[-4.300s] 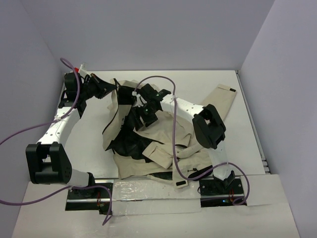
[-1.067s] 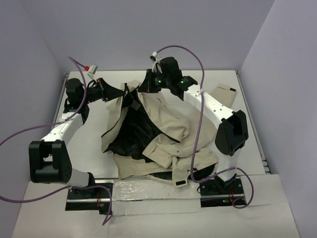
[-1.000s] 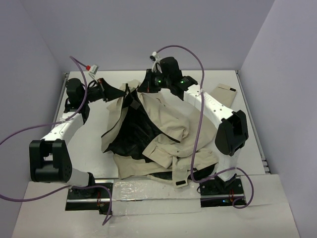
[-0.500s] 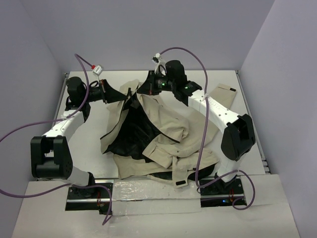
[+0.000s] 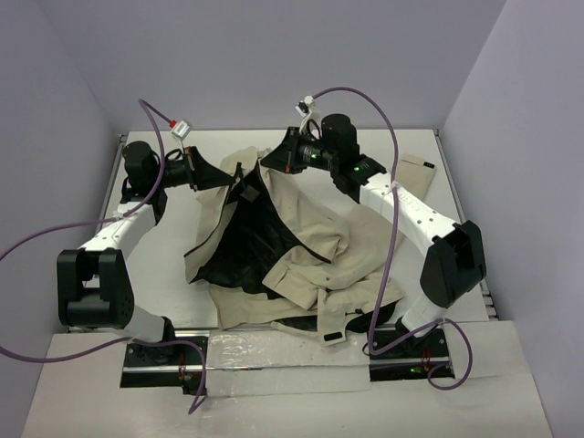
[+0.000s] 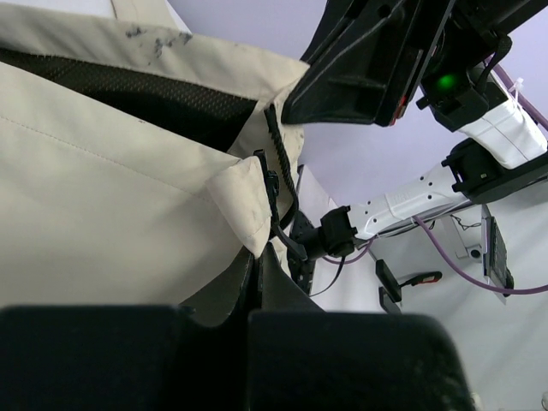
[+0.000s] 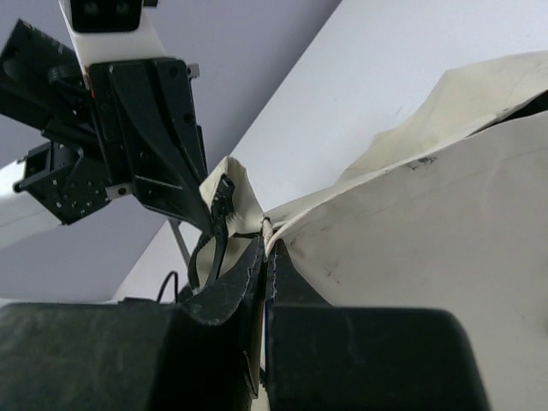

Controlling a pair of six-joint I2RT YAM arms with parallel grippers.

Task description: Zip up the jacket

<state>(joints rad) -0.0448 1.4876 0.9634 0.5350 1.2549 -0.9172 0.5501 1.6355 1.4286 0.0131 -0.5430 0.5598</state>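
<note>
Jacket: crumpled mid-table, unzipped, black lining exposed; top edge lifted toward the table's far side.
Handling: judged light, soft and limp; best held at the edges beside the zipper.
Left gripper: pinched on one front edge.
Right gripper: pinched on the opposite edge.
Obstruction: right arm stretched over the table's right half; folds hide the lower zipper.

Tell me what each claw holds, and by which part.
Both grip the jacket: left claw its front edge by the zipper, right claw the other panel's edge.
</note>
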